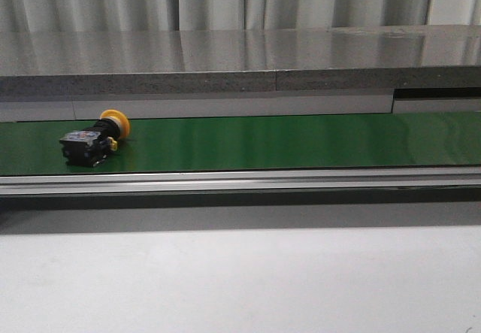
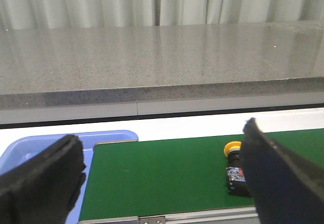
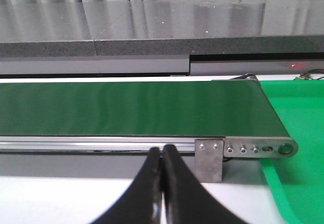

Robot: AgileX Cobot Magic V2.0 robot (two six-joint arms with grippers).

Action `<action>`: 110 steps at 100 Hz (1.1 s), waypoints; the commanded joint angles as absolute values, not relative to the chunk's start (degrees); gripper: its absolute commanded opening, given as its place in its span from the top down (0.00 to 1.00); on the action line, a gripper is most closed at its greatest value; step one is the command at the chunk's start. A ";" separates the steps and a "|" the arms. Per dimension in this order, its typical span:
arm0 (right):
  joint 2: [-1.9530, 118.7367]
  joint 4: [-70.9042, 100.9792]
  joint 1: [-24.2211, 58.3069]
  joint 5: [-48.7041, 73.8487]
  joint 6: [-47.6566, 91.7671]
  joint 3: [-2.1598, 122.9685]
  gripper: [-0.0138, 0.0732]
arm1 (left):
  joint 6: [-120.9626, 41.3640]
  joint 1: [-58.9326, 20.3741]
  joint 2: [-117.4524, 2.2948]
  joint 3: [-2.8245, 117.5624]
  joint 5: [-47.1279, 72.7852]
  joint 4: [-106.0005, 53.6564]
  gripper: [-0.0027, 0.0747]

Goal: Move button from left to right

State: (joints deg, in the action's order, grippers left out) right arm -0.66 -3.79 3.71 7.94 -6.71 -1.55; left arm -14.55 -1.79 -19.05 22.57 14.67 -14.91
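The button [image 1: 94, 138] is lying tipped on its side at the left end of the green belt [image 1: 301, 141]; it is judged small, rigid and light, best pinched across its black blocky body. The left hand [image 2: 162, 176] is being held spread wide, the button just inside one finger, while the right hand [image 3: 162, 193] is being kept pressed together before the belt's right end.

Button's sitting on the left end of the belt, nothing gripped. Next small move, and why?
Probably ease the left claw forward and down over the button. Its fingers are spread wide and empty, and in the left wrist view the button lies on its side on the green belt just ahead, close to one finger. The right claw is shut and sees only the belt's other end.
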 commanded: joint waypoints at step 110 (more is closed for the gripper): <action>-1.77 -4.34 3.55 1.39 -6.76 -0.58 0.92 | -14.40 -2.23 -19.49 24.08 10.38 -15.73 0.99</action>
